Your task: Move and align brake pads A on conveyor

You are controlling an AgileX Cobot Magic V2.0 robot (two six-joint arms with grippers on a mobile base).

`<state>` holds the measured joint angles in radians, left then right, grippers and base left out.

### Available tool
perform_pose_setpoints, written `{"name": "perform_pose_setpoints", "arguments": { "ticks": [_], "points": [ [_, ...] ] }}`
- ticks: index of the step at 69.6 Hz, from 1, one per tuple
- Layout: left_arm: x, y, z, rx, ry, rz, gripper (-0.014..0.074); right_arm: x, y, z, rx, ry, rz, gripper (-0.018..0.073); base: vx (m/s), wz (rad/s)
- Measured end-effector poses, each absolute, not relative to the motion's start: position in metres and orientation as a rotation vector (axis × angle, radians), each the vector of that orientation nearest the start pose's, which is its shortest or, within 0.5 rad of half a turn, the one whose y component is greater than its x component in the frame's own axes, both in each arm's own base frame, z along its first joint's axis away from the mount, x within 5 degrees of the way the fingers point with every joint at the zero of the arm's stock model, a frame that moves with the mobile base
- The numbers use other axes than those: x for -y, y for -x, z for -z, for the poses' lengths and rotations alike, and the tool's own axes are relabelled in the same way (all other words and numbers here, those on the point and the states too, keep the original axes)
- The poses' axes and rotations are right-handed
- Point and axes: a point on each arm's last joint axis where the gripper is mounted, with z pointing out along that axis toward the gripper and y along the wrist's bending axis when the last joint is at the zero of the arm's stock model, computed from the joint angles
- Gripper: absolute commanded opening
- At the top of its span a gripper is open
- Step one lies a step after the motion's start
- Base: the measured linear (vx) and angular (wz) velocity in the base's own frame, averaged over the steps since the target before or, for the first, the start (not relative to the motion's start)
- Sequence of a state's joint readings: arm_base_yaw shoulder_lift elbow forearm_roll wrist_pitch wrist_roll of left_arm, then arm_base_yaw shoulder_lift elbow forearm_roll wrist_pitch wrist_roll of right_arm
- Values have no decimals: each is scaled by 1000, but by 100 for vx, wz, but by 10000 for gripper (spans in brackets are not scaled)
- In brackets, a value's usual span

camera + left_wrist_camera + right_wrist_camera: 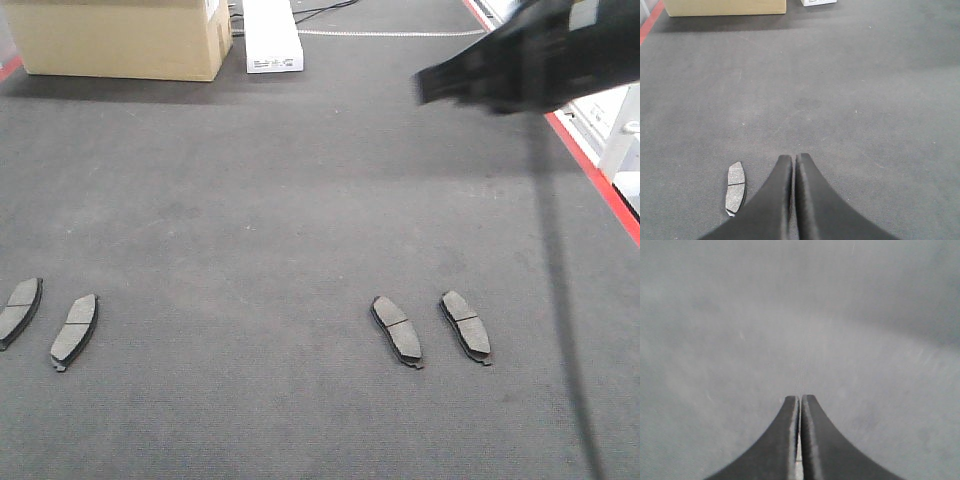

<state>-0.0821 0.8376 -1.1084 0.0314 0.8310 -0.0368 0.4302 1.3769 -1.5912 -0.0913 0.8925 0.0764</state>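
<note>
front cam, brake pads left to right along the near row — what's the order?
Pad cut by the left edge → second left pad → wide stretch of bare conveyor → third pad → rightmost pad.

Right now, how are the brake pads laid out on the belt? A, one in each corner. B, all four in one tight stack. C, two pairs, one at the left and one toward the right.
C: one pair of brake pads lies at the left edge of the belt, the other pair toward the right, with bare belt between them.
</note>
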Motion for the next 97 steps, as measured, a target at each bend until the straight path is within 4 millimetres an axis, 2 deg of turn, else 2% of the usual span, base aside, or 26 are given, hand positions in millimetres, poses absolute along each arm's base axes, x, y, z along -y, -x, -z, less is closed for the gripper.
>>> {"name": "perform_pose_setpoints", "arguments": {
  "ticks": [8,17,25,38,51,97],
  "points": [
    [10,-147,-426,-2043,-54,37,-6,-100,-234,-465,-2069,388,-194,-3,0,0],
    [10,-147,-426,-2043,-54,37,-6,-87,-205,-468,-2038,380,-201,-3,0,0],
    [10,-147,-426,-2043,-54,37,-6,-78,-186,-467,-2022,376,-204,-3,0,0],
    [10,-147,-426,-2043,-54,37,-6,-70,-168,-471,-2011,371,-207,-3,0,0],
    [10,-147,-426,-2043,-54,37,-6,-66,-161,-472,-2014,369,-206,-3,0,0],
    [10,-147,-425,-2052,-54,36,-6,-66,-161,-472,-2015,369,-205,-3,0,0]
  ]
}}
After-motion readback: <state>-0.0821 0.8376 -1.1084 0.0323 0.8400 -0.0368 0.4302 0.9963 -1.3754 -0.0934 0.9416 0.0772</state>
